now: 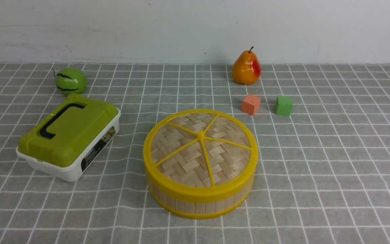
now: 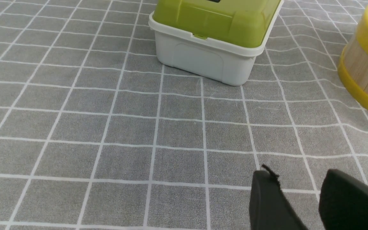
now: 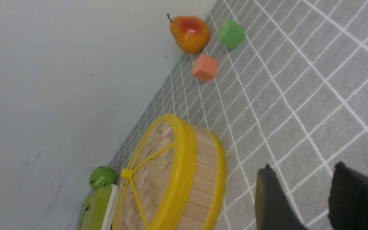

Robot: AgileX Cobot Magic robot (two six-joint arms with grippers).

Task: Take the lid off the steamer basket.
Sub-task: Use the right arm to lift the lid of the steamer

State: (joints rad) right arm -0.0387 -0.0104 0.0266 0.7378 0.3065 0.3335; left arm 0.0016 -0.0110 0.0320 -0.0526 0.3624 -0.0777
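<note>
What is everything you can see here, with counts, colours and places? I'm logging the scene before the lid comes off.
Lid: one, pale woven with yellow rim and spokes, on the steamer basket
Steamer basket: one, pale with yellow rim, centre
Box: one, white with olive-green lid, left
Round fruit: one, green with dark marks, behind the box
Pear: one, orange and red, back, right of centre
Cubes: two, orange and green, in front of the pear, green further right
Table: one, grey with white grid
Wall: one, whitish, behind the table
Grippers: two, dark, left and right, both open, empty
</note>
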